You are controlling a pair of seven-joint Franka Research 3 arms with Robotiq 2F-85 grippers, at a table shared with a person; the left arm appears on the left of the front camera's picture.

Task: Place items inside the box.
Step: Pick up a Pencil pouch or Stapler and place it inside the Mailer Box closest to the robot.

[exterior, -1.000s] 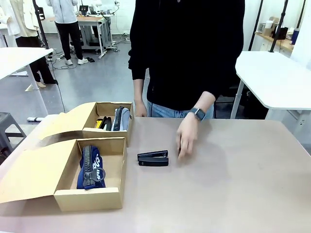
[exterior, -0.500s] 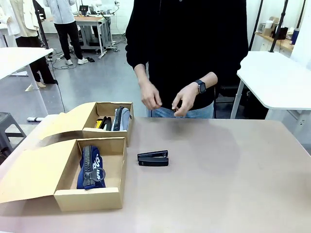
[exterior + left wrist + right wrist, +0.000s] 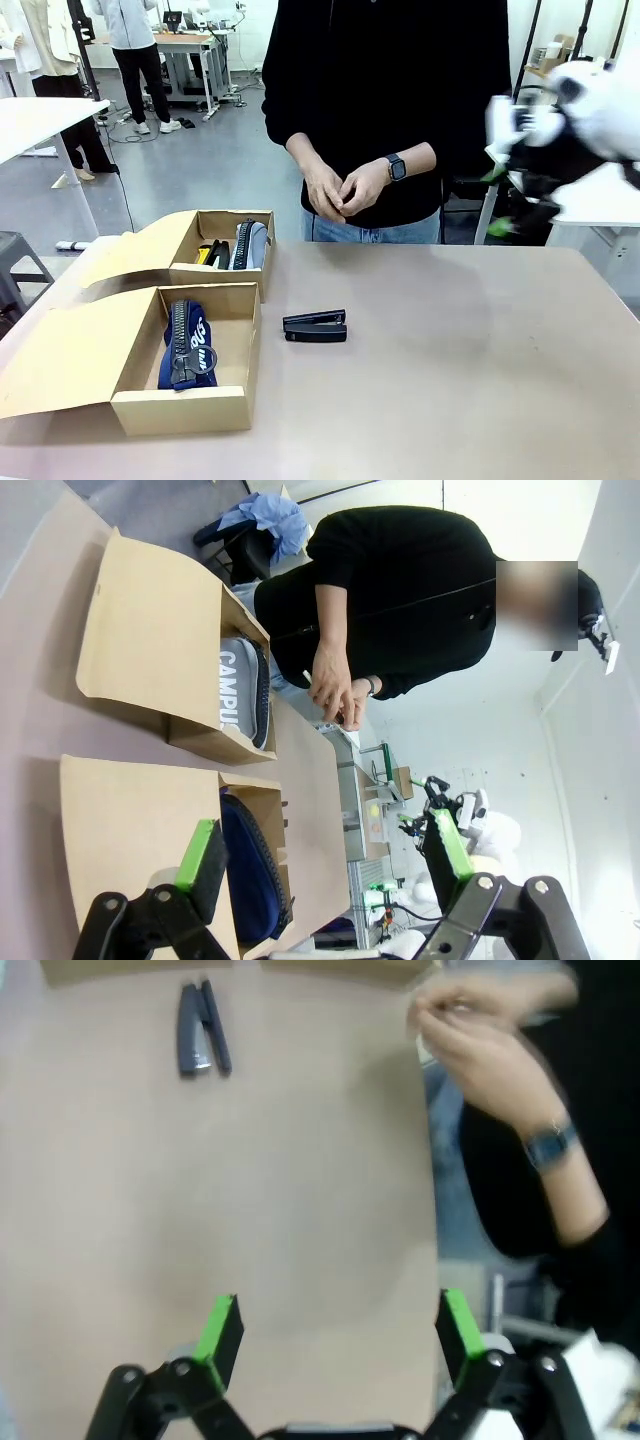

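Right end effector (image 3: 340,1325) is wide open, and nothing sits between its green pads (image 3: 226,1325). In the right wrist view it looks down on the bare worktop (image 3: 300,1190). The stapler (image 3: 203,1042) lies well away from it, in the upper left of that frame. The stapler's long side runs up and down there, so it lines up with the fingers. Its two parts seem joined at the far end and split at the near end, so I think the mouth faces this end effector.

In the front view the stapler lies flat near the middle of the frame, with its long side going left to right. It is just right of the near box (image 3: 180,410), which has a navy pouch (image 3: 187,345) inside. The far box (image 3: 235,215) holds a grey pouch (image 3: 250,243). The person's hands (image 3: 340,190) are held together, up past the far edge.

Left end effector (image 3: 325,850) is wide open too and holds nothing. It hangs by the boxes. I cannot tell which arm is nearer, but the right one faces the stapler.
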